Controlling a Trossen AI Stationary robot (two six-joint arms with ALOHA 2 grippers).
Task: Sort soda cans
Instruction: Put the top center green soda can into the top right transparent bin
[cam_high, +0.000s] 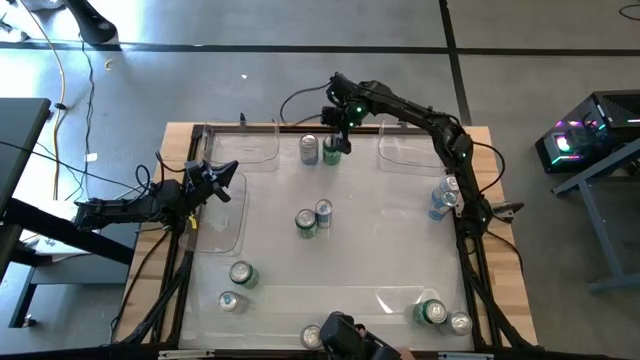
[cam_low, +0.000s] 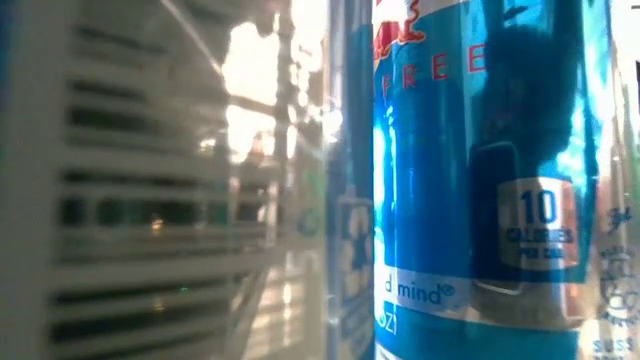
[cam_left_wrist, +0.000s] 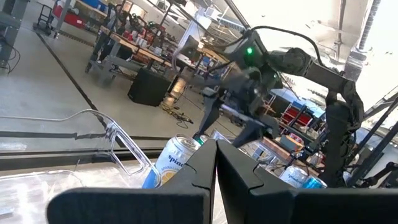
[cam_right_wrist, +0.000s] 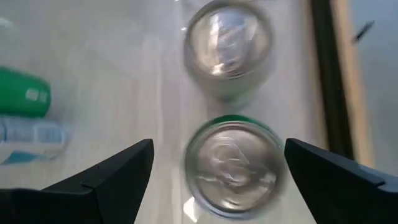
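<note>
The right pincer (cam_high: 335, 135) was seen in the upper middle of the high view, at the far edge of the desk (cam_high: 505, 250), directly above a green cylindrical metal can with a silver top (cam_high: 333, 152). Its fingers were spread wide and nothing was gripped. In the right wrist view the green can (cam_right_wrist: 231, 163) lay between the two dark fingers (cam_right_wrist: 118, 174), with a gap on either side, so neither finger was touching it. A silver-grey can with a silver top (cam_right_wrist: 229, 46) stood just beyond the green one, close beside it; in the high view this silver-grey can (cam_high: 309, 149) appeared just left of the green can.

The left pincer (cam_high: 222, 182) was held at the left of the high view, over a clear plastic tray (cam_high: 222, 232), well apart from the cans. Its fingers (cam_left_wrist: 205, 171) were pressed together, with nothing between them.

Other cans were scattered over the desk: a pair near the centre (cam_high: 314, 219), two at the lower left (cam_high: 236, 287), two blue cans at the right edge beside the right arm (cam_high: 443, 200), and several along the bottom of the frame (cam_high: 438, 314). The low view was filled by the side of a blue can (cam_low: 480, 180) standing very close to the camera.
</note>
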